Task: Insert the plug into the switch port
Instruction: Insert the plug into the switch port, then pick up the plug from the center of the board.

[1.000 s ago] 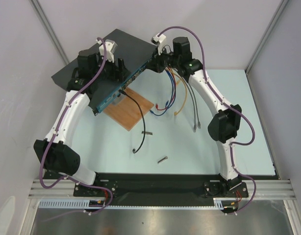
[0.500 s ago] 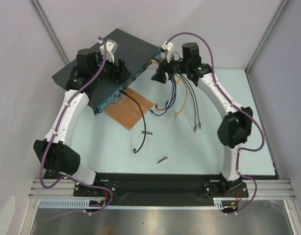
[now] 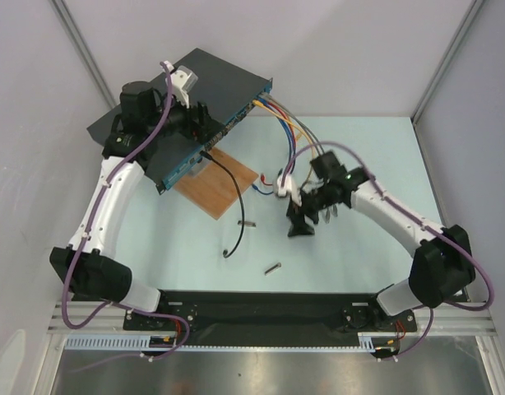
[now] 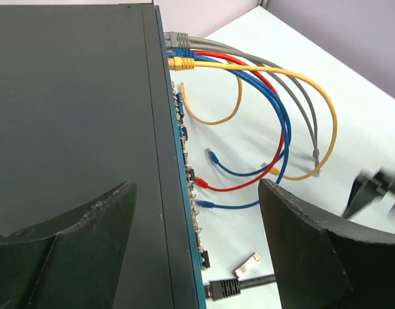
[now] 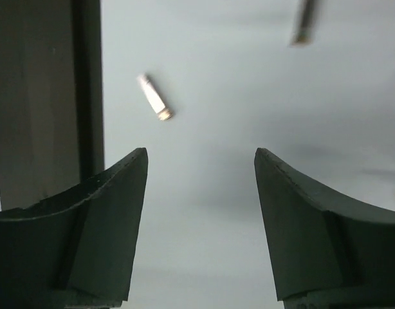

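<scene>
The switch [image 3: 195, 86] is a flat dark box at the back left, its blue front face [image 4: 188, 212] lined with ports. Grey, blue, red and yellow plugs [image 4: 178, 53] sit in ports at its far end. A black plug [image 4: 224, 288] sits in a port nearer me. My left gripper [image 3: 201, 130] [image 4: 194, 193] is open and straddles the front edge, one finger over the lid and one over the table. My right gripper [image 3: 300, 229] [image 5: 201, 158] hangs open over bare table mid-right, with nothing between its fingers.
A wooden board [image 3: 215, 188] lies under the switch's front. Coloured cable loops [image 3: 294, 148] trail right from the switch, with loose ends on the table. A small metal piece [image 3: 273, 267] [image 5: 154, 98] and another [image 3: 247, 222] lie in front. The black base strip [image 5: 43, 96] borders the near edge.
My right gripper has opened and swung away from the switch's far end to the middle of the table. The left arm has shifted only slightly.
</scene>
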Robot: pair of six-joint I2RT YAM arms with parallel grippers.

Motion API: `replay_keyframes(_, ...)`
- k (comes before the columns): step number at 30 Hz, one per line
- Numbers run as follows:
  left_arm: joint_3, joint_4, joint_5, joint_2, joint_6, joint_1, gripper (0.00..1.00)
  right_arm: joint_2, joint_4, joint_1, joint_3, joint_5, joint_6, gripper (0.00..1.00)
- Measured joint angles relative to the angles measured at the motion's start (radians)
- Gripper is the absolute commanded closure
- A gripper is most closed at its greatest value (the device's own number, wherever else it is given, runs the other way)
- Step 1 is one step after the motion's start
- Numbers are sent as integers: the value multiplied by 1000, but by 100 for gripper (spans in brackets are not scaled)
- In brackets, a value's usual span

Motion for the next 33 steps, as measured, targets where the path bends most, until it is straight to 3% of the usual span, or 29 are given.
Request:
replay_keyframes(3, -2, -19, 0, -24, 23, -10, 18, 3, 10, 66, -195, 40, -45, 32)
replay_keyframes(6, -34, -33, -3, -72, 52, -24, 18, 2, 48, 115, -283, 62, -57, 32)
replay_keyframes(12, -112, -61, -4, -162, 106, -35, 18, 7, 201, 184, -326, 95, -61, 33)
replay_keyframes(22, -188, -97, -30, -173, 147, -36, 19, 69, 345, 290, -405, 134, -81, 38)
replay_keyframes(33, -201, -107, -53, -211, 166, -45, 19, 155, 375, 360, -400, 190, -116, 56)
